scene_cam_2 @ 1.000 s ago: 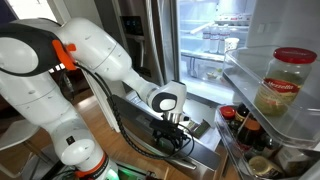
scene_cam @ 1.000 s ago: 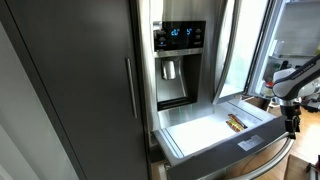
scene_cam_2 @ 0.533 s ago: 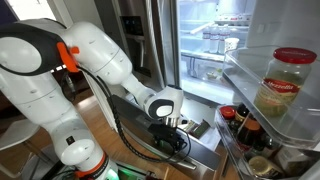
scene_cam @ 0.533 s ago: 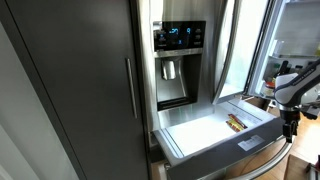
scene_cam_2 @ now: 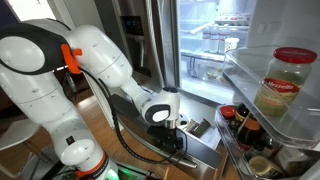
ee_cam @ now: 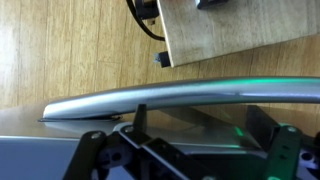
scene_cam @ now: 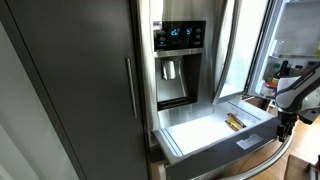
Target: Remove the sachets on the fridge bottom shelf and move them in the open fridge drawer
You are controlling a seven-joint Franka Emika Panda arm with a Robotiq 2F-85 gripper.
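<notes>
The steel fridge (scene_cam: 180,60) has its right door open. Its shallow drawer (scene_cam: 200,133) is pulled out, showing a white inside. A few yellow-brown sachets (scene_cam: 236,123) lie in the drawer near its front edge, toward the right. My gripper (scene_cam: 282,128) hangs at the drawer's right front end, outside it. In an exterior view it (scene_cam_2: 172,137) sits low against the drawer's steel front. In the wrist view the gripper (ee_cam: 190,162) is open and empty. Its fingers (ee_cam: 92,152) stand wide apart just above the drawer's bar handle (ee_cam: 200,95). No sachet shows in the wrist view.
The open door's bins hold a large jar (scene_cam_2: 280,82) and bottles (scene_cam_2: 240,125) close to my arm (scene_cam_2: 100,60). The lit fridge shelves (scene_cam_2: 215,40) hold containers. A dark cabinet panel (scene_cam: 70,90) stands beside the fridge. Wooden floor (ee_cam: 80,50) lies below.
My gripper has moved down and slightly toward the drawer's front. The sachets and the drawer have not moved.
</notes>
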